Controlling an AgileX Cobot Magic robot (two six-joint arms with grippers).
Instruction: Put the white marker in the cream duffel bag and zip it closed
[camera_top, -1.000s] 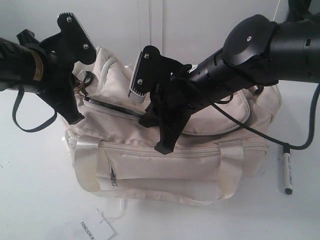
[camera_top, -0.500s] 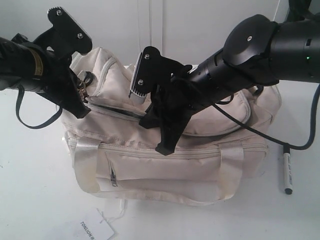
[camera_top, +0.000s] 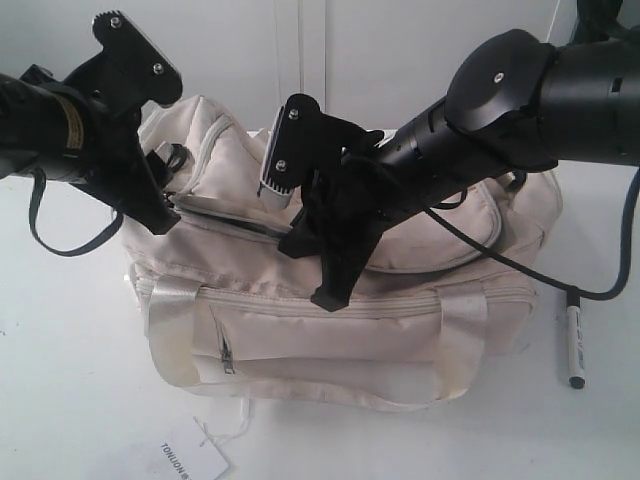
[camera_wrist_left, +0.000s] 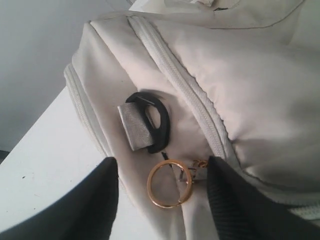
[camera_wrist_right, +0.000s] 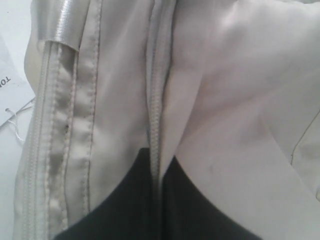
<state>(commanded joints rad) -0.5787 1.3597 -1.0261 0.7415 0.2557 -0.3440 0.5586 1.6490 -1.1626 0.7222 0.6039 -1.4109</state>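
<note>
The right pincer is clamped together on a stitched zipper seam of the one cream duffel bag, which is soft matte fabric with glossy straps. The left pincer stands apart, with one round gold ring between its fingers at the bag's left end. The top zip shows a dark slit there, and what is inside cannot be seen. One slim white marker lies on the white surface to the right of the bag.

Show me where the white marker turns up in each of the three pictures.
Exterior view: white marker lies on the table, right of the cream duffel bag.
Left wrist view: not in it.
Right wrist view: not in it.
Shared landmark: the bag, in all three.
</note>
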